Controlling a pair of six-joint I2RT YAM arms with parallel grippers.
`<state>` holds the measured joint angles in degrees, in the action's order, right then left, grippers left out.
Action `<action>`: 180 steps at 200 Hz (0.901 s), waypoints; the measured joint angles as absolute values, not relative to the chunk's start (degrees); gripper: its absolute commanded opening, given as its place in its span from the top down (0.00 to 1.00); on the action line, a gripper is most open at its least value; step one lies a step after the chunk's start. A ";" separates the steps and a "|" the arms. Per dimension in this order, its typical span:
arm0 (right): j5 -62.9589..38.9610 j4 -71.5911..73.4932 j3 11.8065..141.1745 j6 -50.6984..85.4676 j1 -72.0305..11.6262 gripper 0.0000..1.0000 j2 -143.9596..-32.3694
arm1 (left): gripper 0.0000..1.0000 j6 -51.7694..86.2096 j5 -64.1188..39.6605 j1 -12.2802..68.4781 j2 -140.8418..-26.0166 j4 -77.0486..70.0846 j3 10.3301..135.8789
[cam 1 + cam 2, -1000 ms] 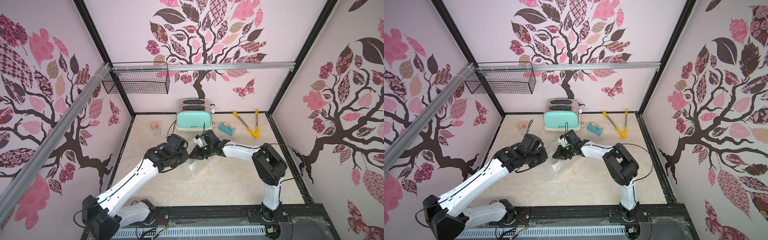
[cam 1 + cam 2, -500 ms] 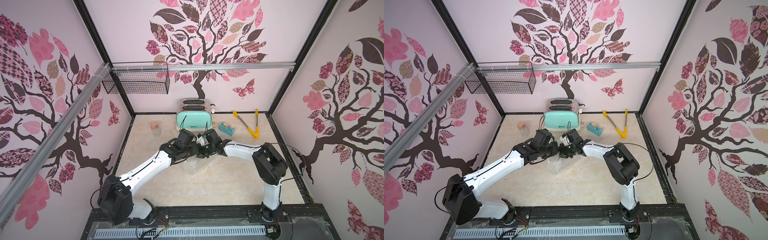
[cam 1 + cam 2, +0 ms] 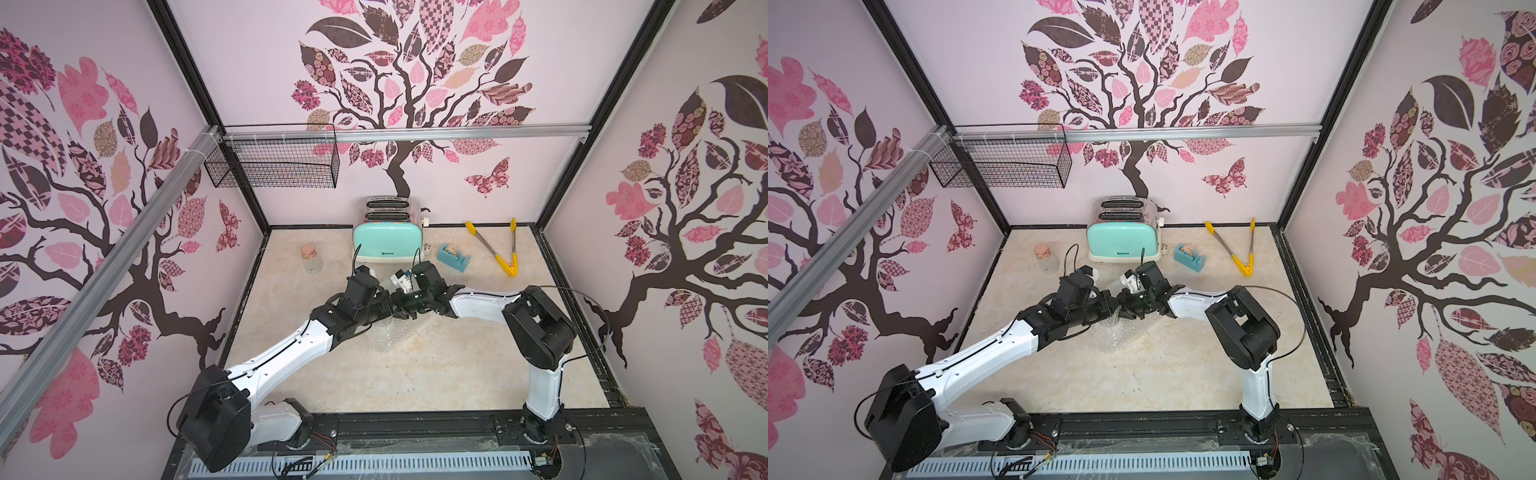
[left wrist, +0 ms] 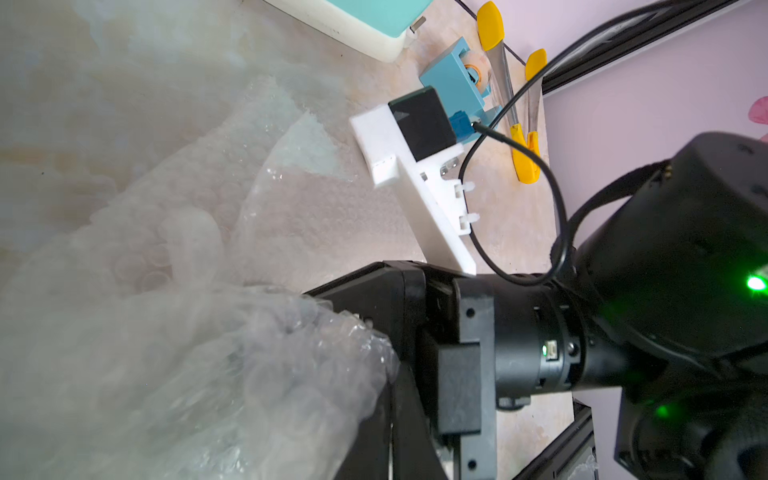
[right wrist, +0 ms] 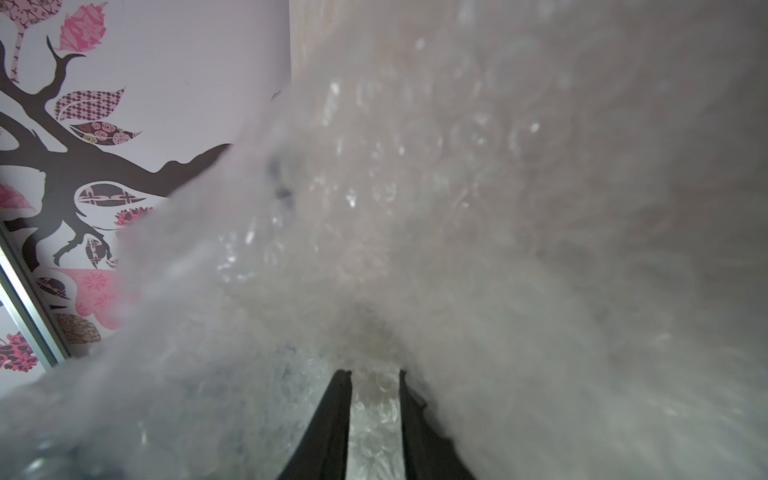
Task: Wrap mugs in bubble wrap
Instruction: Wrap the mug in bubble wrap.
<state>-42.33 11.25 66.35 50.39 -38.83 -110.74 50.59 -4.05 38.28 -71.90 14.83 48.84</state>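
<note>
The bubble wrap (image 3: 384, 336) (image 3: 1113, 336) lies crumpled at mid-table, bunched up under both wrists. No mug shows plainly. In the left wrist view a pale rounded shape (image 4: 187, 241) blurs through the wrap (image 4: 166, 353). My left gripper (image 3: 388, 301) (image 3: 1115, 305) meets the right one tip to tip. Its jaws (image 4: 392, 374) are pressed together, with the wrap gathered at their tips. My right gripper (image 3: 400, 311) (image 3: 1127, 313) (image 5: 375, 374) has its fingers slightly parted, with wrap (image 5: 457, 187) lying between them and filling most of the right wrist view.
A mint toaster (image 3: 386, 245) stands at the back wall. A corked glass jar (image 3: 311, 259) is to its left. A blue tape dispenser (image 3: 453, 255) and yellow-tipped tongs (image 3: 498, 249) lie to its right. A wire basket (image 3: 274, 162) hangs on the rail.
My left arm has swung right and forward until its gripper meets the right gripper. The right arm has held its place over the wrap and its jaws have parted a little.
</note>
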 measured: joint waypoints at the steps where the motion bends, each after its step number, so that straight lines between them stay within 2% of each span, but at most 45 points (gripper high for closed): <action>1: -42.33 11.27 66.35 50.37 -38.83 0.71 -110.74 | 1.00 50.61 -4.05 38.28 -71.77 14.68 48.66; 104: -40.38 8.95 65.93 50.41 -38.46 0.70 -108.66 | 1.00 51.22 -5.50 38.28 -70.39 11.38 46.52; 151: -40.27 8.91 65.82 51.70 -37.74 0.67 -108.14 | 1.00 52.10 -5.43 38.24 -69.76 9.13 44.73; 180: -39.99 8.80 65.49 52.95 -37.06 0.62 -107.11 | 1.00 52.69 -5.26 38.15 -69.14 7.25 43.07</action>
<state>-39.99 8.80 65.49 52.95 -37.06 -107.11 52.69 -5.26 38.15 -69.14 7.25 43.07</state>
